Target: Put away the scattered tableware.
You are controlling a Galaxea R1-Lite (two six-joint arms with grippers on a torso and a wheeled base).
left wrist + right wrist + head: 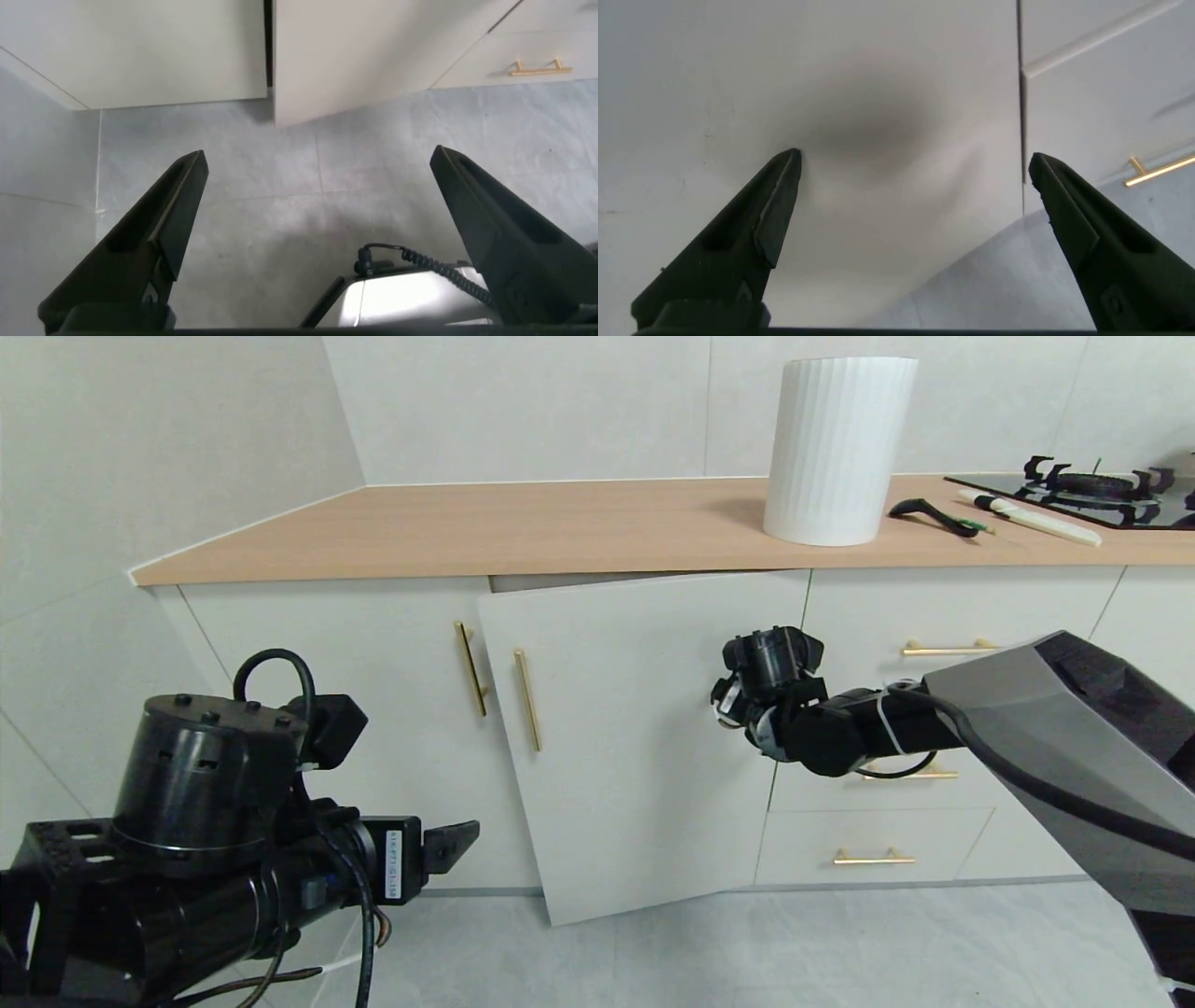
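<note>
Right gripper (912, 159), fingers released, is facing the ajar cabinet door (635, 756), probably pushing it shut. Left gripper (318, 154) is hanging low, fingers spread. Next: steady, flat push.

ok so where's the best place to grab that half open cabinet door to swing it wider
Probably the vertical gold handle near the free edge of the cabinet door, away from the hinge side. Bring the right gripper in from the front, fingers either side of the bar: it stands off an otherwise flat panel.
</note>
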